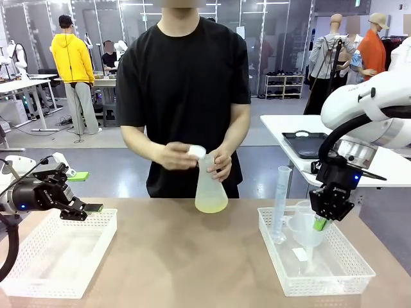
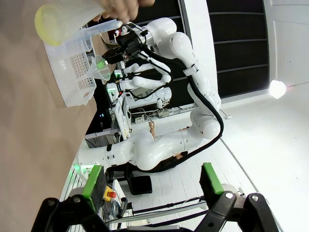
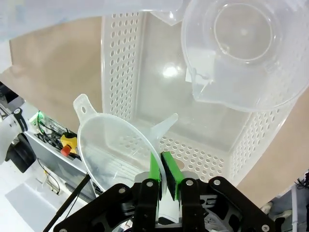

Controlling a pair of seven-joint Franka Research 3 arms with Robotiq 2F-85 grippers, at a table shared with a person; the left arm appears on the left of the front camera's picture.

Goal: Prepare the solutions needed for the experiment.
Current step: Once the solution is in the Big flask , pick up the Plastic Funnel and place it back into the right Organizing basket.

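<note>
Table (image 1: 173, 256): brown, matte, flat.
Left basket (image 1: 96, 253): white perforated plastic, rectangular; overhung at far corner by left gripper (image 1: 87, 191), green pads spread wide, nothing held.
Right basket (image 1: 327, 282): same make; clear conical funnel (image 3: 116, 150) clamped at rim by right gripper (image 3: 163, 162).
Conical flask (image 1: 210, 183): translucent plastic, gripped upright by person's hands (image 1: 172, 156) at table's far middle.
Solutions (image 1: 211, 204): pale yellow, shallow, pooled in flask base.
</note>
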